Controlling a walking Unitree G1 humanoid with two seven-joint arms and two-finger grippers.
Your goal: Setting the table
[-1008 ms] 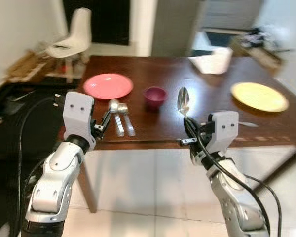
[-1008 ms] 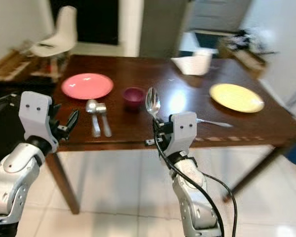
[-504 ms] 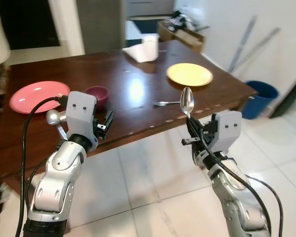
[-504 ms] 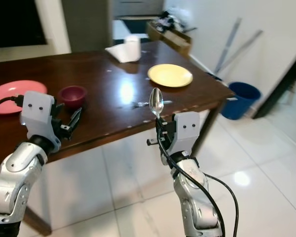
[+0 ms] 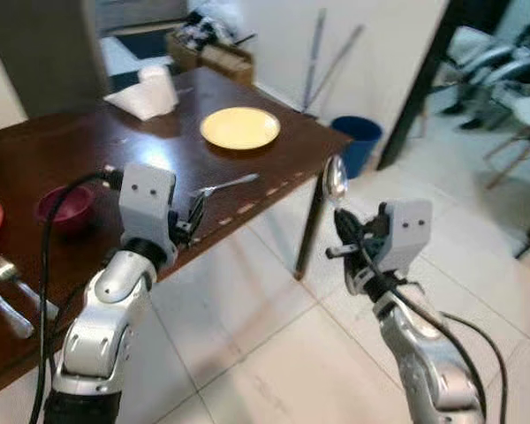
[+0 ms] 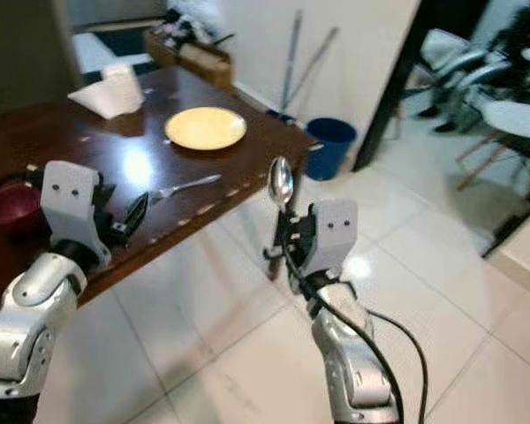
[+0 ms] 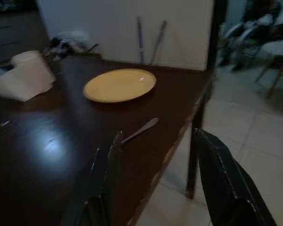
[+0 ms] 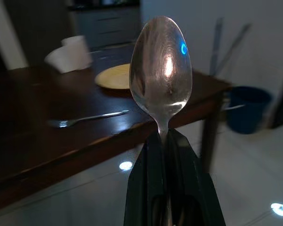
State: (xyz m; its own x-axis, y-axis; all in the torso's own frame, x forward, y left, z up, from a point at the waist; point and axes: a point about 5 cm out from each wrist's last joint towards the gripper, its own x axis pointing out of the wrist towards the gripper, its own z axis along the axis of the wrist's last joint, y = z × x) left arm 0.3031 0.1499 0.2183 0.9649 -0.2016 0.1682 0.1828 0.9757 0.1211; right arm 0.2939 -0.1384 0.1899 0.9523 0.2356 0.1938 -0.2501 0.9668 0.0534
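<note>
Off the worktop corner, right gripper fingers pinched on spoon, bowl up, prob. bound for yellow plate w/ fork beside. Left gripper fingers spread, holding nothing, over the edge.

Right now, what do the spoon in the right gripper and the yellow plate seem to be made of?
Spoon: looks like polished metal; its bowl mirrors the room and shows bright glints. The right gripper is shut on its handle. Yellow plate: smooth, with a soft sheen, perhaps plastic or glazed ceramic; the pictures do not settle which.
</note>
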